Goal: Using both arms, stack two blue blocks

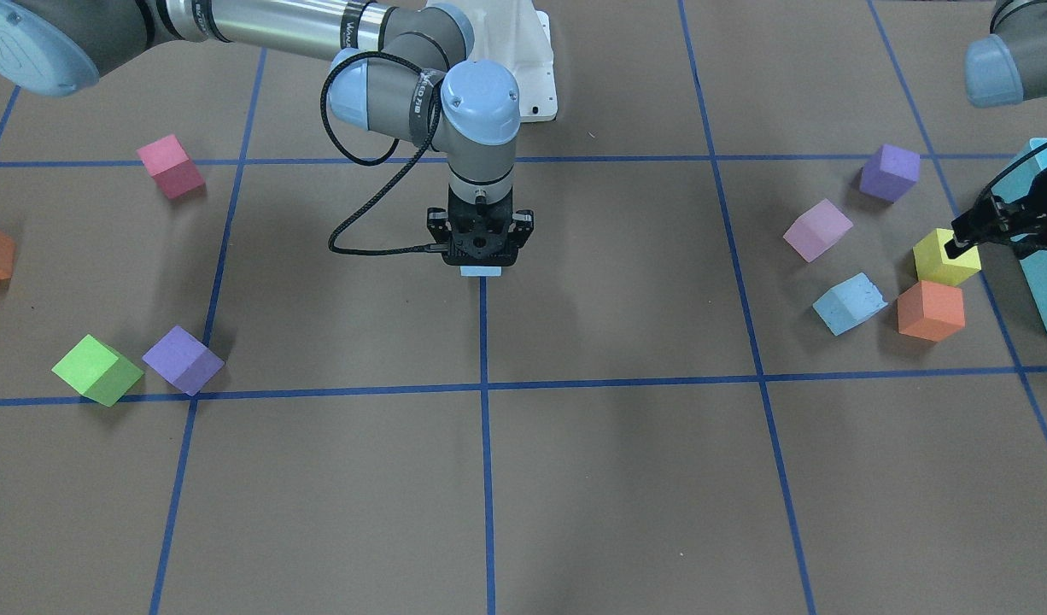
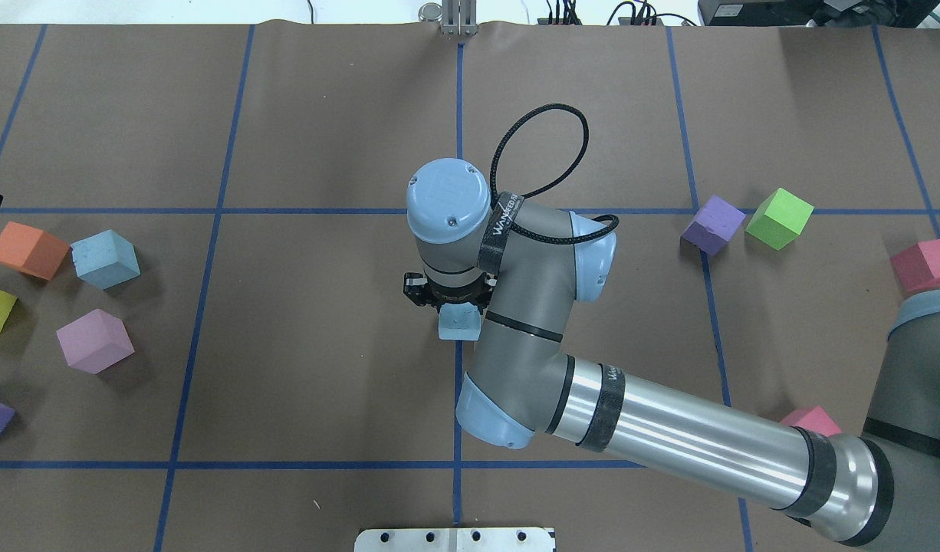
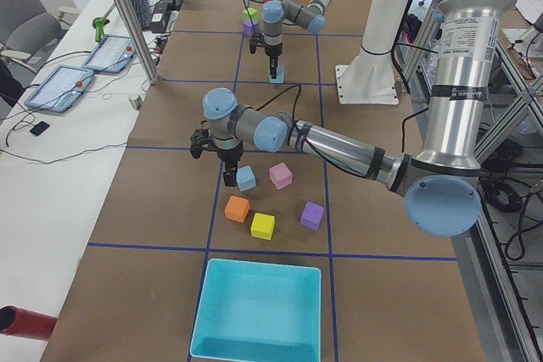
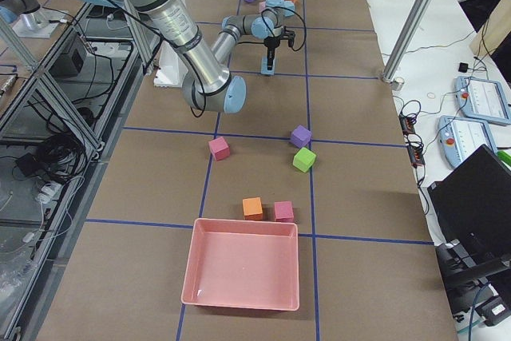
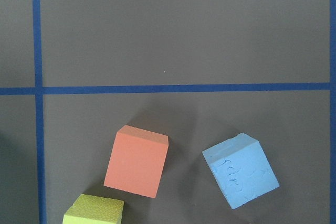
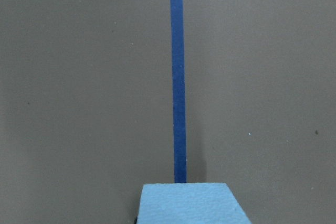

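Note:
My right gripper (image 1: 481,260) points straight down at the table's middle, shut on a pale blue block (image 2: 458,323) that is low over a blue tape line; the block's top shows in the right wrist view (image 6: 191,203). The second blue block (image 1: 848,303), with a pitted face, lies on the table beside an orange cube (image 1: 930,310) and a yellow cube (image 1: 946,256). It also shows in the left wrist view (image 5: 240,170). My left gripper (image 1: 961,243) hovers over the gap between that block and the orange and yellow cubes. It is open.
A teal bin (image 1: 1044,282) stands just beyond the left gripper. Pink (image 1: 818,229) and purple (image 1: 889,172) cubes lie near the second block. Green (image 1: 96,369), purple (image 1: 184,360) and red-pink (image 1: 172,166) cubes lie on the right arm's side, with a pink tray (image 4: 243,265).

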Motion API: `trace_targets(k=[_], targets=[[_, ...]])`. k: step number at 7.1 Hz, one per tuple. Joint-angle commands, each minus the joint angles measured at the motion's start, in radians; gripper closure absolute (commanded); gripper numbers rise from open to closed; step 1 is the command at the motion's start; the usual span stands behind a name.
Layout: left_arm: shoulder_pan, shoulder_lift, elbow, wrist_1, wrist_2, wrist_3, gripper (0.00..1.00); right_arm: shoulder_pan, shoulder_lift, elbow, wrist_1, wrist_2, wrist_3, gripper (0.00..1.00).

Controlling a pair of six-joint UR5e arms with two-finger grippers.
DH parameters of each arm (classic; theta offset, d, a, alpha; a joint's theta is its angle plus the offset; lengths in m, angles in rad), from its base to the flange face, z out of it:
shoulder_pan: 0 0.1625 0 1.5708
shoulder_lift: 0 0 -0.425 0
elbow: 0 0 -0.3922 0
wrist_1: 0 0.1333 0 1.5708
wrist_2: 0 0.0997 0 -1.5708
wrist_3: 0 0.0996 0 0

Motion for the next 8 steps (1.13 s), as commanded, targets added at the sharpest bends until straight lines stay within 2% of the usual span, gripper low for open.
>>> trace_targets(k=[1, 4, 5, 8], targets=[[0.0, 0.0, 0.0, 0.0, 0.0, -0.001, 0.01, -0.001, 0.003, -0.01, 0.0, -0.001, 0.001, 0.45], [0.0, 0.0, 0.0, 0.0, 0.0, -0.001, 0.01, -0.005, 0.006, -0.015, 0.0, -0.009, 0.001, 0.45], [0.0, 0.0, 0.0, 0.0, 0.0, -0.001, 0.01, -0.009, 0.006, -0.015, 0.0, -0.014, 0.001, 0.42], [0.0, 0.0, 0.0, 0.0, 0.0, -0.001, 0.01, -0.011, 0.006, -0.013, 0.0, -0.014, -0.002, 0.15]])
